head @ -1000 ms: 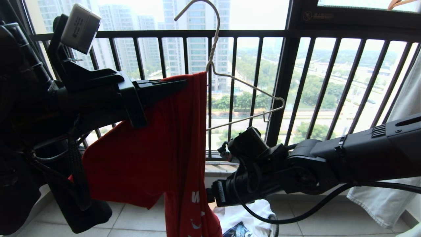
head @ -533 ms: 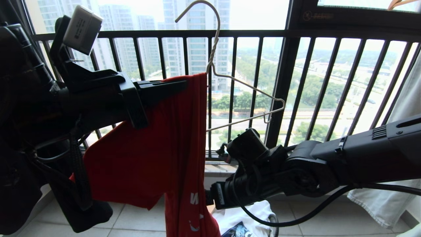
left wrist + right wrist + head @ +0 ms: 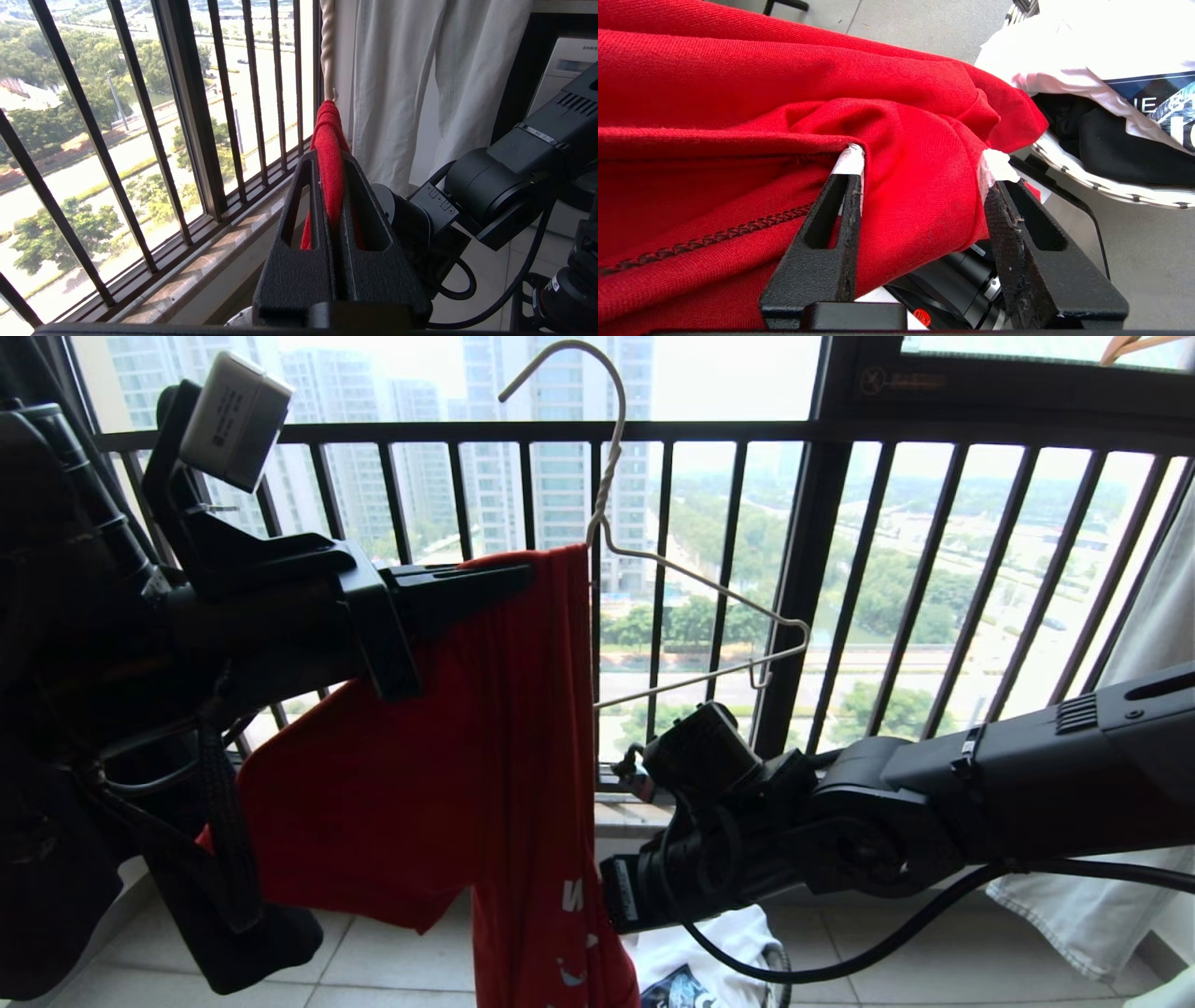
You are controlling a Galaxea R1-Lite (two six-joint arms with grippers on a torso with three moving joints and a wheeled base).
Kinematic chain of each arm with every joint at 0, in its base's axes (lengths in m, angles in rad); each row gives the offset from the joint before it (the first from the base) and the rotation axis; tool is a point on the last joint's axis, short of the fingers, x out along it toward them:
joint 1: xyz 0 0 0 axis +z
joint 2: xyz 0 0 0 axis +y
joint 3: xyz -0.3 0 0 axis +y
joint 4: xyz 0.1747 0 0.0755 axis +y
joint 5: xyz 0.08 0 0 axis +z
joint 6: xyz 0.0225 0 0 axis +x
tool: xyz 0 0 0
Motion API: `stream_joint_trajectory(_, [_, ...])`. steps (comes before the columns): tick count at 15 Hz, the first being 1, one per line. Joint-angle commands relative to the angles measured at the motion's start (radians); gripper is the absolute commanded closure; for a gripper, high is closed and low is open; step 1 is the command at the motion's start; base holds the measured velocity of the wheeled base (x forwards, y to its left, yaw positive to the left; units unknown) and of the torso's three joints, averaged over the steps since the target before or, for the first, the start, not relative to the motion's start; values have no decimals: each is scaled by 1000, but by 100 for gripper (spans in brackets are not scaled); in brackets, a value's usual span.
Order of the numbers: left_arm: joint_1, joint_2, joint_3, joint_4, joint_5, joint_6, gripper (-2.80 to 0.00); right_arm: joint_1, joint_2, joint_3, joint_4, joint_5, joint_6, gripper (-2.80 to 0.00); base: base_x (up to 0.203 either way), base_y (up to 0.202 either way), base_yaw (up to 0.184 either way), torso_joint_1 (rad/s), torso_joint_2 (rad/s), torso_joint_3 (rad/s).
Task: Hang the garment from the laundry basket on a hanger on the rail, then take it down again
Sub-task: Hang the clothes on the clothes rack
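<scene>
Now left pincer clamps garment, hanger.

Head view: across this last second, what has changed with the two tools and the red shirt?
The lower part of the red shirt has swung slightly toward the right tool, which now has a fold of the cloth between its fingers, still apart. The right arm barely shifted. Unchanged: the left tool stays shut on the shirt's top edge beside the hanger, held up before the railing.
</scene>
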Motion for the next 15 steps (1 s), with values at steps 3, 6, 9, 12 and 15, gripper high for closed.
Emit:
stream_joint_trajectory(3, [-1,2,0,-5,-3,-1,0,0,2,0,1,1,3,0,0,0,0,0,0,0])
stream_joint_trajectory(6, [0,0,0,-5,-3,-1,0,0,2,0,1,1,3,0,0,0,0,0,0,0])
stream_joint_trajectory(9, [0,0,0,-6,-3,-1,0,0,2,0,1,1,3,0,0,0,0,0,0,0])
stream_joint_trajectory(12, [0,0,0,-6,-3,-1,0,0,3,0,1,1,3,0,0,0,0,0,0,0])
stream_joint_trajectory(15, [-1,0,0,-5,-3,-1,0,0,3,0,1,0,3,0,0,0,0,0,0,0])
